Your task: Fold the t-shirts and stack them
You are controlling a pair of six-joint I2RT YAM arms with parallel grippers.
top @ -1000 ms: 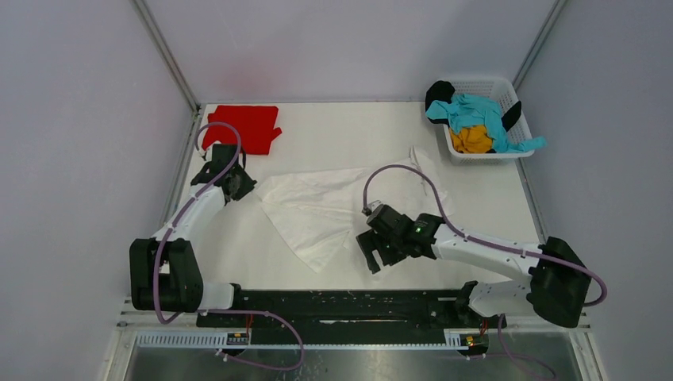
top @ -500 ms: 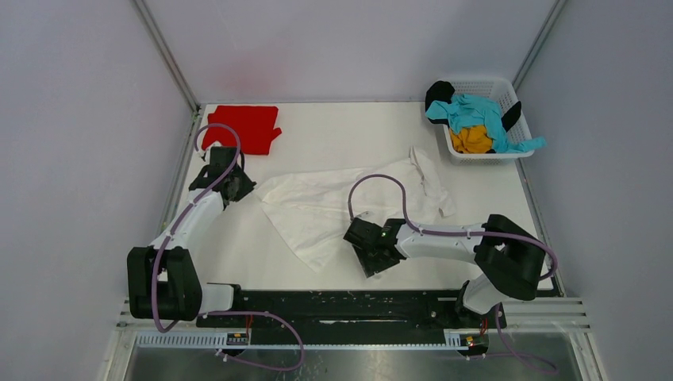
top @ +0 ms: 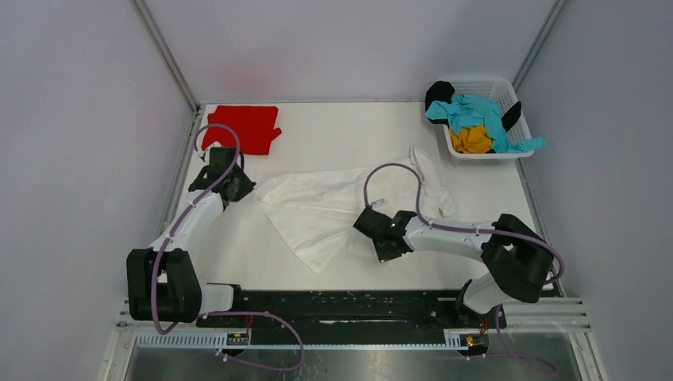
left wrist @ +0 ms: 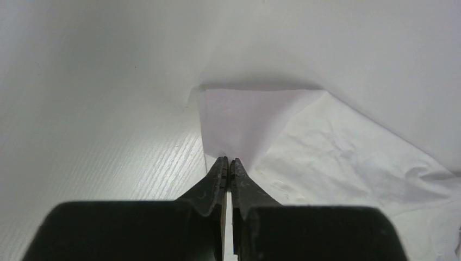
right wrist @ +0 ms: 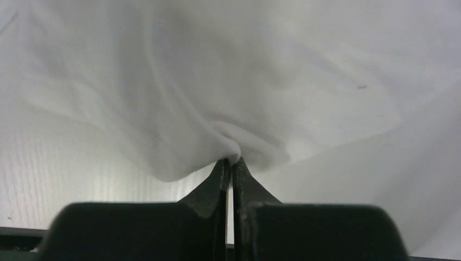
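Observation:
A large white t-shirt [top: 317,210] lies crumpled across the middle of the table. My left gripper [top: 248,190] is shut on its left corner, and the pinched white cloth [left wrist: 244,122] rises from the fingertips [left wrist: 229,161]. My right gripper [top: 367,225] is shut on the shirt's near right edge, with a bunched fold of white t-shirt [right wrist: 228,142] caught between the tips [right wrist: 230,162]. A folded red t-shirt [top: 244,127] lies flat at the far left corner. Teal [top: 476,111], orange [top: 470,140] and black [top: 438,94] t-shirts are heaped in the basket.
A white lattice basket [top: 508,152] stands at the far right corner by the wall. Purple cables loop over both arms. The black rail [top: 349,305] with the arm bases runs along the near edge.
My right gripper moved down and forward onto the white shirt's near edge and closed from open onto the cloth. The left gripper kept its hold and place.

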